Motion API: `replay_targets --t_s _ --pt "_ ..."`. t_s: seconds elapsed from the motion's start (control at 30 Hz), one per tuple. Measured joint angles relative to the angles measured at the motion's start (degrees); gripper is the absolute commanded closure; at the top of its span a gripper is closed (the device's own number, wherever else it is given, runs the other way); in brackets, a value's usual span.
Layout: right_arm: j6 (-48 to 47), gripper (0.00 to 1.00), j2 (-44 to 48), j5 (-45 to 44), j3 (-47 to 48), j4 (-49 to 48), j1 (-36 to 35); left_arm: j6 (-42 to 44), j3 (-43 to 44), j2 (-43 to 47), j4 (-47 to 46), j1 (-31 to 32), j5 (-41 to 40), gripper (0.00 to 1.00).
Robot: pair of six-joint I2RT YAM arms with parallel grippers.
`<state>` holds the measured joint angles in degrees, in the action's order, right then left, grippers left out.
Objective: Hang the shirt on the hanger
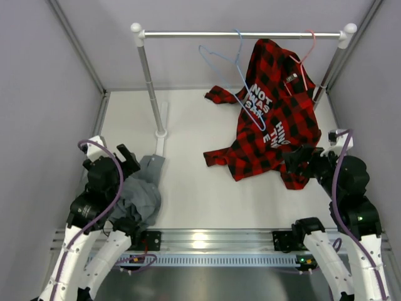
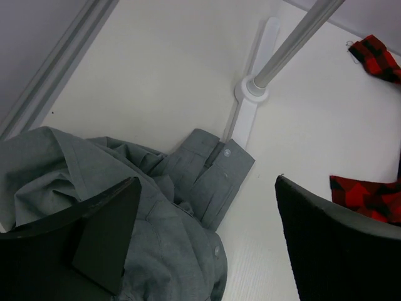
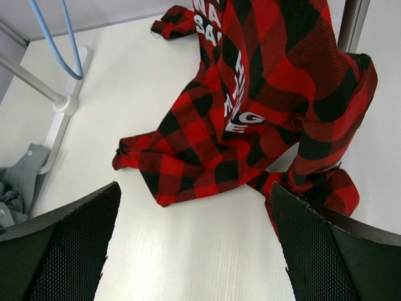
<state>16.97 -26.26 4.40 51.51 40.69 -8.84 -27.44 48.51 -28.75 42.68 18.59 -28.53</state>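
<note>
Wide-apart jaws of the left gripper (image 2: 207,207) hover empty over the crumpled grey shirt (image 1: 138,197) at the near left of the table (image 1: 188,188), arm folded low. Jaws likewise apart, the right gripper (image 3: 194,207) faces the plaid shirt (image 3: 269,94); the light-blue hanger (image 1: 240,74) hangs from the far rail (image 1: 188,35).

I count 2 shirts: 1 grey shirt (image 1: 141,195), 1 plaid shirt (image 1: 276,119). 2 wire hangers: 1 light-blue hanger (image 1: 240,53), 1 pink hanger (image 1: 311,45). 1 clothes rail (image 1: 188,35).

Plain pale-grey walls (image 1: 37,63) close me in. My white matte tabletop (image 1: 188,125) bears a silver metal clothes rail (image 1: 188,34) on two posts.
</note>
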Motion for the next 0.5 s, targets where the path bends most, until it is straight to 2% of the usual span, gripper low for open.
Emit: replay_targets --t_s 0.07,0.27,0.4,0.43,0.5 --pt "0.0 0.01 0.1 0.1 -0.1 0.0 0.0 -0.6 0.0 -0.3 0.7 0.0 -1.4 0.19" --pt "0.1 0.01 0.0 0.6 -0.2 -0.3 0.0 -8.2 0.7 -4.9 5.6 0.0 -7.6 0.18" --pt "0.2 0.01 -1.3 1.7 -0.2 -0.4 0.0 -15.5 1.0 -10.5 8.9 0.0 -8.2 0.12" --pt "0.2 0.01 -2.0 2.0 -0.2 -0.4 0.0 -17.6 1.0 -11.8 9.9 0.0 -8.5 0.02" --pt "0.2 0.01 -2.9 2.6 -0.2 -0.4 0.0 -21.5 0.8 -14.2 11.4 0.0 -9.1 0.02"
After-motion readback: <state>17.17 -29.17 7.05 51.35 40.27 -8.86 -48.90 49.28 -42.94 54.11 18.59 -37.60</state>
